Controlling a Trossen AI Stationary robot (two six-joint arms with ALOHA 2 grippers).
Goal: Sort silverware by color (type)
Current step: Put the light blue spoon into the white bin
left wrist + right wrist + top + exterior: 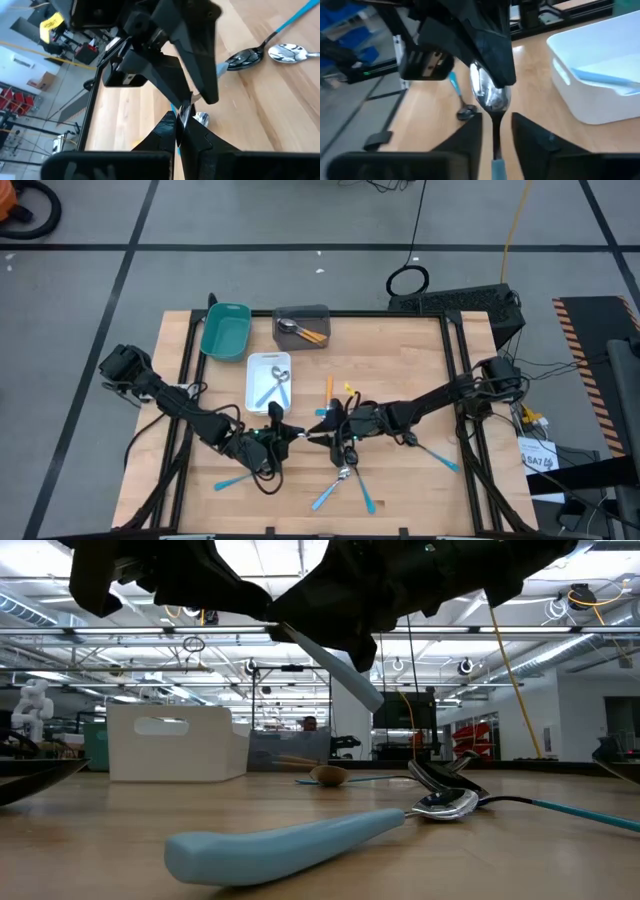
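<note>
Mid-table, we see the left gripper (283, 433) clamped on and right gripper (322, 436) opening around one light-blue spoon (491, 97) — light, stiff, slick-bowled — best pinched along its thin handle.

The room is bright, lit by long lamps (300, 635) up on the ceiling. The wooden table (400, 370) shows only soft shadows. Up close, the dark arms look fuzzy, and the shiny spoon (491, 95) glints.
</note>
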